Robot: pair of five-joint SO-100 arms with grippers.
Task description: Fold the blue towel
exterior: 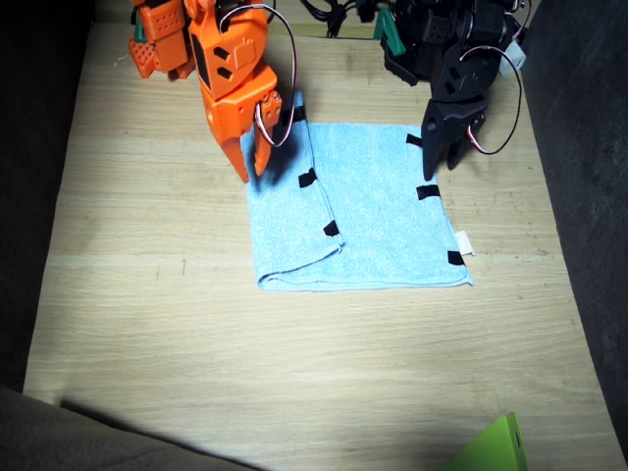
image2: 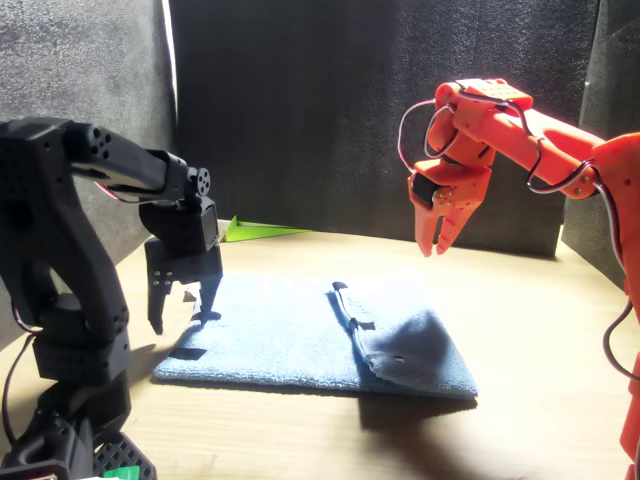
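On the desk (exterior: 147, 324) I see the towel (exterior: 383, 216) lying flat mid-surface, one side flap folded over so a doubled strip runs along its edge under my right arm. Black tape marks (exterior: 428, 191) dot the opposite short edge, with a white tag (exterior: 462, 242) near that corner. My right gripper (image2: 441, 243), orange, hangs above the folded side, jaws slightly apart, holding nothing. My left gripper (image2: 180, 305), black, hovers at the other short edge, jaws parted, empty. A green wedge (exterior: 491, 449) sits well clear near the desk edge.
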